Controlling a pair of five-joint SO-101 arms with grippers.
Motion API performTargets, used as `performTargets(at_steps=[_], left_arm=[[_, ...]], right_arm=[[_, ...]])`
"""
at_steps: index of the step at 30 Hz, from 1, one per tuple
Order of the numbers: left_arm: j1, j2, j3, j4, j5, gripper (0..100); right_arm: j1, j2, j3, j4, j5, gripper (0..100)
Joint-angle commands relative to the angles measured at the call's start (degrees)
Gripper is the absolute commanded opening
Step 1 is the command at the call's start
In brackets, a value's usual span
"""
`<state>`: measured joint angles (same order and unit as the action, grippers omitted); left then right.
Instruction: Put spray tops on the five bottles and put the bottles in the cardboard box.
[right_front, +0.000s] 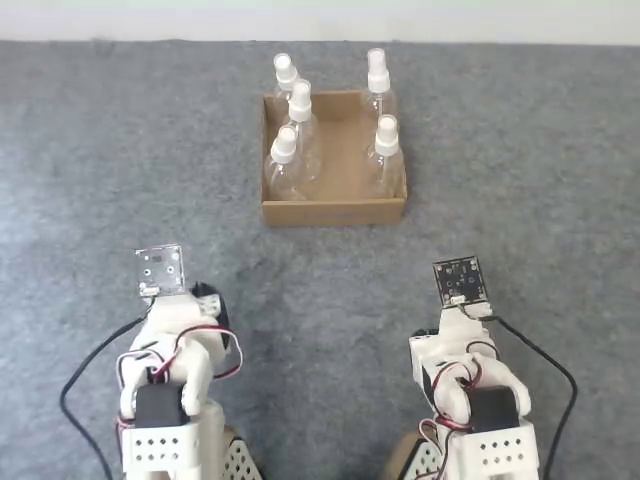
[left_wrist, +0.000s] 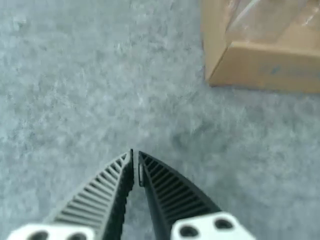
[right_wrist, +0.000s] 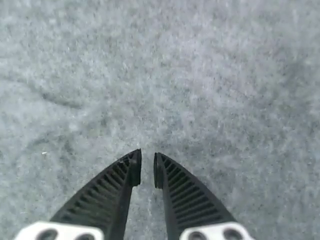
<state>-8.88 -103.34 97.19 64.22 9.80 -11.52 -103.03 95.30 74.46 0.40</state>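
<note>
Resting empty over the near counter (right_front: 100, 150): left gripper (left_wrist: 135, 154) closed tip to tip, right gripper (right_wrist: 147, 159) narrowed to a slit. Standing beyond, seemingly all inside the cardboard box (right_front: 335, 212), five bottles (right_front: 290, 170) wearing spray tops (right_front: 386, 128). Apparently wrapping up, needing nothing further.

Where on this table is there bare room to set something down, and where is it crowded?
Bare grey mat lies left and right of the cardboard box, and in the wide strip between the box and the left gripper and right gripper. Crowded: inside the box, among the bottles.
</note>
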Motion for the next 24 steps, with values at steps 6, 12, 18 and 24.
performTargets(at_steps=[6, 12, 18, 24], left_arm=[[-0.3, -1.1, -0.7, 8.1, -0.4, 1], [-0.2, -1.1, -0.7, 8.1, -0.3, 1], [-0.2, -1.1, -0.7, 8.1, -0.3, 1], [-0.2, -1.1, -0.7, 8.1, -0.3, 1]], right_arm=[[0.5, -0.7, 1.2, 0.5, 0.0, 0.6], [0.5, -0.7, 1.2, 0.5, 0.0, 0.6], [0.5, -0.7, 1.2, 0.5, 0.0, 0.6], [0.5, -0.7, 1.2, 0.5, 0.0, 0.6]])
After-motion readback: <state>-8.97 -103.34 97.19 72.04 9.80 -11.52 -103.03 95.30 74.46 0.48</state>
